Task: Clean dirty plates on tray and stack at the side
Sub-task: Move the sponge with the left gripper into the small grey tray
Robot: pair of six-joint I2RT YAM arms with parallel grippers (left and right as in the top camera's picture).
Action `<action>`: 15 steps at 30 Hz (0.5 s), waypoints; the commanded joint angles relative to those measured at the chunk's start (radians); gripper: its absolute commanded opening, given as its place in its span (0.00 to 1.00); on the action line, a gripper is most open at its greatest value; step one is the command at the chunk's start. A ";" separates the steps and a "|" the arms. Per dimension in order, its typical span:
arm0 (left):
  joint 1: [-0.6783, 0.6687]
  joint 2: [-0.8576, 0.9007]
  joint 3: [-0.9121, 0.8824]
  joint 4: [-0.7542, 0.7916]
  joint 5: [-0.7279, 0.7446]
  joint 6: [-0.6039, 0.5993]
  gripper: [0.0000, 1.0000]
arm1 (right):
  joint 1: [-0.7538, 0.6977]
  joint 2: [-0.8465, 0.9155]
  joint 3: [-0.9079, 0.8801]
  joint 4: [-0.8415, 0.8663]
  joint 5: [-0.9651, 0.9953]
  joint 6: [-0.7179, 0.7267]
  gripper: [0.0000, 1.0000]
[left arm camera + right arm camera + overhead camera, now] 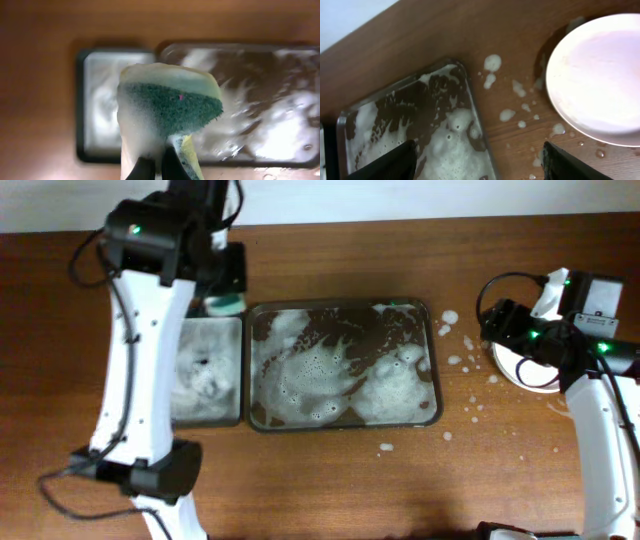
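The soapy dark tray (330, 325) lies mid-table, covered in foam, with no plate on it; it also shows in the left wrist view (240, 65) and the right wrist view (420, 105). A white plate (600, 75) rests on the wood to the right of the tray, partly under my right arm in the overhead view (508, 362); how many are stacked there I cannot tell. My right gripper (480, 162) is open and empty, between the tray's edge and the plate (497, 320). My left gripper (155, 169) is shut on a foamy green sponge (170, 107), held above the narrow tray (226, 302).
A narrower dark tray (205, 345) with foam lies against the large tray's left side; it also shows in the left wrist view (97, 115). Foam blobs (455, 330) spot the wood between the large tray and the plate (492, 62).
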 commanded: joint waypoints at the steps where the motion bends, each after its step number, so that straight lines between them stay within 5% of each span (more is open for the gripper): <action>1: 0.062 -0.123 -0.292 0.029 -0.104 -0.091 0.01 | 0.042 0.012 0.011 0.008 0.029 -0.011 0.79; 11: 0.144 -0.126 -1.144 0.859 -0.079 -0.032 0.01 | 0.066 0.012 0.011 -0.012 0.081 -0.016 0.79; 12: 0.145 -0.126 -1.176 0.892 -0.071 -0.032 0.05 | 0.066 0.012 0.011 -0.012 0.081 -0.016 0.79; 14: 0.145 -0.126 -1.209 0.918 -0.069 -0.032 0.29 | 0.066 0.012 0.011 -0.014 0.081 -0.019 0.79; 15: 0.145 -0.126 -1.209 0.922 -0.069 -0.032 0.57 | 0.066 0.012 0.011 -0.014 0.081 -0.018 0.79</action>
